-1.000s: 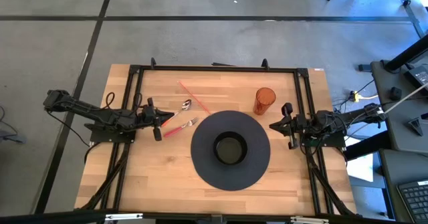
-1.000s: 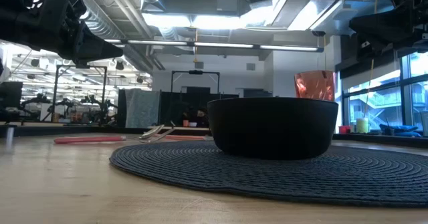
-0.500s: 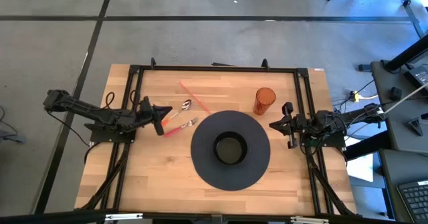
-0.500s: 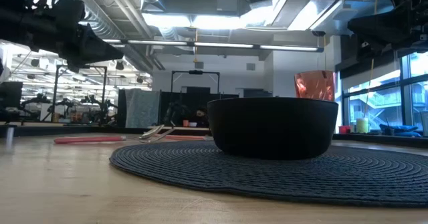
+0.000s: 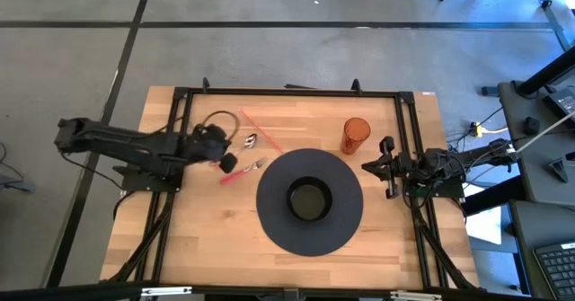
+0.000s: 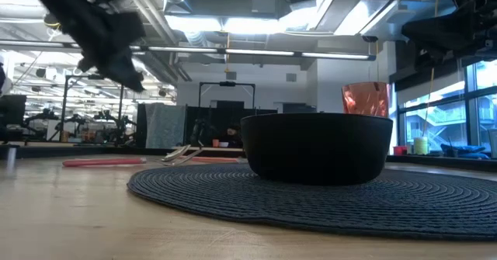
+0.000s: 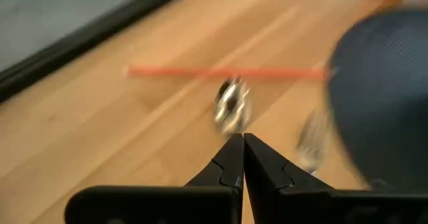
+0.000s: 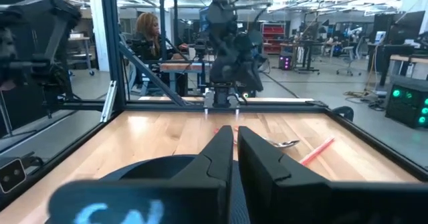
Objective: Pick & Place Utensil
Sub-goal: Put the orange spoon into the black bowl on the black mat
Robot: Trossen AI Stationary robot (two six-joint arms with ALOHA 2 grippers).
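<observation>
I have the left tool (image 5: 230, 160) out over the wooden counter (image 5: 216, 238), its two fingers pressed together with nothing between them. In the left wrist view its tips point at the bowl of a metal spoon (image 7: 231, 107), which lies flat on the wood just beside a long red stick (image 7: 221, 71). From above, a fork with a red handle (image 5: 241, 172) lies just beyond the tool, its tines aimed at the edge of the round dark placemat (image 5: 269, 225). The spoon sits a little farther up the counter from the fork, close to it; I cannot tell if they touch.

The placemat fills the middle of the counter, and a black bowl (image 5: 307, 199) stands at its centre. In the low view that bowl blocks much of what lies behind it. An orange translucent cup (image 5: 355, 135) stands upright just off the mat's far right edge.

My right tool (image 5: 367, 168) waits at the right side of the counter, near the mat's rim, fingers nearly together and empty. Past the counter, the right wrist view shows a seated person (image 8: 150, 40) at a desk.
</observation>
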